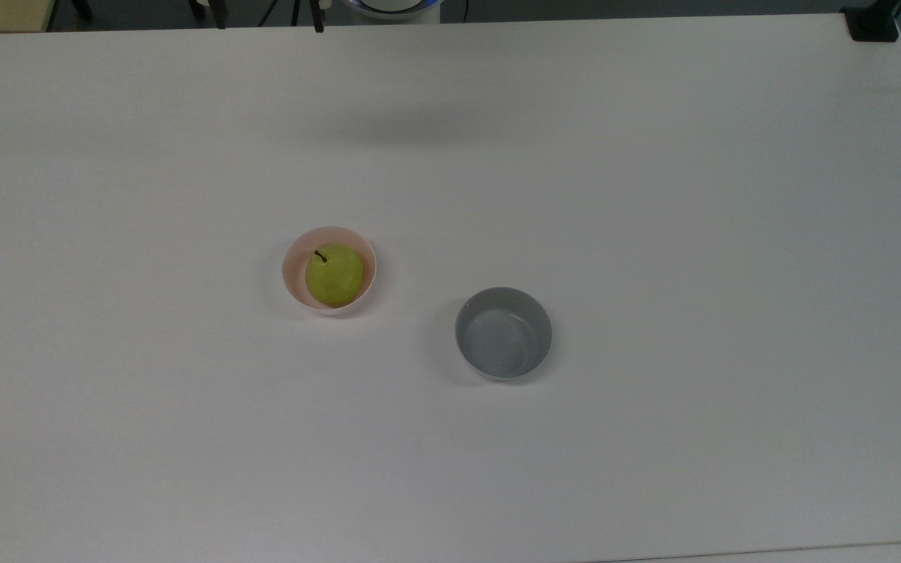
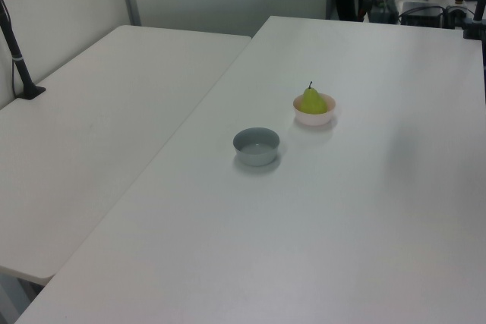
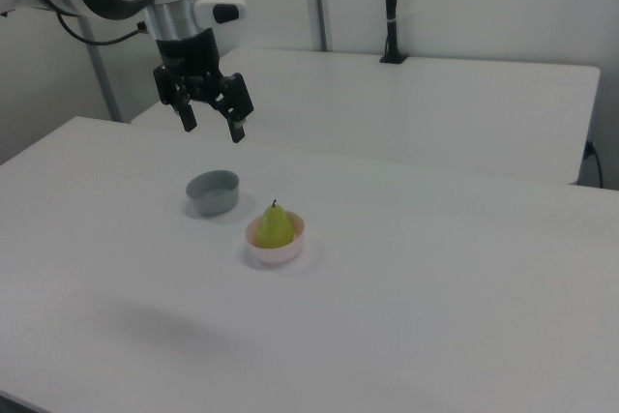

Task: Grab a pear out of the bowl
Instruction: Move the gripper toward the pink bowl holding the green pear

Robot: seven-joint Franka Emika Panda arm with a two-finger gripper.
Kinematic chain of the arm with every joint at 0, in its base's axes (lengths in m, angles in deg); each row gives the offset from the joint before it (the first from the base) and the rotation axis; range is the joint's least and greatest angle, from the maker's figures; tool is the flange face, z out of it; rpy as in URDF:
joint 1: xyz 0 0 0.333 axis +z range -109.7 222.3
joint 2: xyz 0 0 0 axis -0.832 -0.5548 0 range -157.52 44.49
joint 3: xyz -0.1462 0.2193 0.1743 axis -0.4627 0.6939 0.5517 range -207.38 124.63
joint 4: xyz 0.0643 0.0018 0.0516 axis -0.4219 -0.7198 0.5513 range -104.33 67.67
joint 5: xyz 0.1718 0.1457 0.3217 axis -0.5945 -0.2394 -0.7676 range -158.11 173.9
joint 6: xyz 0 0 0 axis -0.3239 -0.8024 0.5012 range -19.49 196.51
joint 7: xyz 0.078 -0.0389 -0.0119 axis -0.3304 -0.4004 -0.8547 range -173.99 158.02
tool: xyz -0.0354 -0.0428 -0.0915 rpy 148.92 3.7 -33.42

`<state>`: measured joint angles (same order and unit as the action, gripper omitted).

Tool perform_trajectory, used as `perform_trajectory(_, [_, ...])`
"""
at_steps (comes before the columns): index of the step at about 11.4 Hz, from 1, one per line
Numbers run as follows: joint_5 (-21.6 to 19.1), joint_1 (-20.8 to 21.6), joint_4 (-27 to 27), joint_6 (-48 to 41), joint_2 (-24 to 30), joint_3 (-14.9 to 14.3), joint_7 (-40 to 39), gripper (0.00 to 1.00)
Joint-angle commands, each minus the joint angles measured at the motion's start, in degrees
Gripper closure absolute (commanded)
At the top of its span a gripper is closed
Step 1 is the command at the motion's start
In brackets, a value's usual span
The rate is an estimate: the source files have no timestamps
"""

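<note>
A yellow-green pear with a short dark stem stands upright in a small pale pink bowl near the middle of the white table. In the right view my gripper hangs high above the table, up and to the left of the pear and well apart from it. Its two dark fingers are spread open with nothing between them.
An empty grey bowl sits a short way from the pink one. A second white table adjoins this one. A black post stands on the far table, with a black clamp at a table corner.
</note>
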<state>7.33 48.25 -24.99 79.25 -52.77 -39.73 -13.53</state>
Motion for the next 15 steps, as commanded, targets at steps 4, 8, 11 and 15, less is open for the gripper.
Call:
perform_trajectory(4, [-0.4,-0.12,0.6,-0.8,-0.05,0.29,0.8,0.0])
perform_trajectory(8, [-0.4,-0.12,0.51,-0.89,-0.05,0.29,0.8,0.0])
perform_trajectory(11, [0.04,-0.21,0.51,-0.89,-0.4,0.29,-3.3,0.0])
perform_trajectory(15, [0.56,-0.21,0.68,1.47,-3.65,0.29,-14.75,0.0])
